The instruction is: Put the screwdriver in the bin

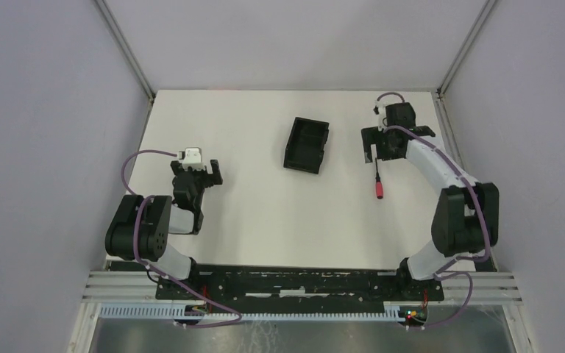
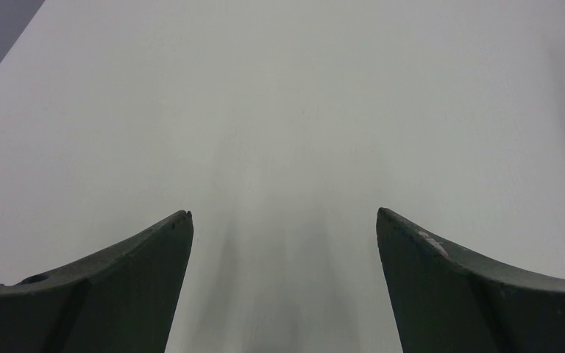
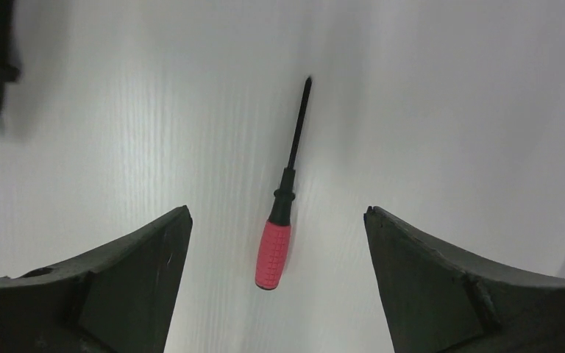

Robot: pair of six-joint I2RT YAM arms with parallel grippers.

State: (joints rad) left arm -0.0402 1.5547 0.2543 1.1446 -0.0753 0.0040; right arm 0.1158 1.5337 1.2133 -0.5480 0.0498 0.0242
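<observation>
Red-handled and thin-shafted, the screwdriver (image 3: 279, 213) is seen lying flat on the white bench (image 1: 250, 220), toward its right side. Nothing is touching it. In the right wrist view it is framed between the two fingers (image 3: 140, 272) of the right hand (image 3: 277, 210). That hand is spread wide and nothing is gripped. The red handle lies level with the fingertips and the black shaft points away from them, with clear bench on either side. From above, the right hand is seen over the shaft end, while the handle points toward the near edge of the bench.

The bin (image 1: 307, 145), black with low walls, is set to the left of the screwdriver, apart from it and turned slightly askew. Bare white bench lies between the two. The right edge of the bench and the grey wall beside it run close to the right arm, so room is tighter on that side than toward the middle.

The left hand (image 2: 283, 213) is held over the left part of the bench, well apart from both screwdriver and bin. Its fingers are spread with nothing between them but bare surface.
</observation>
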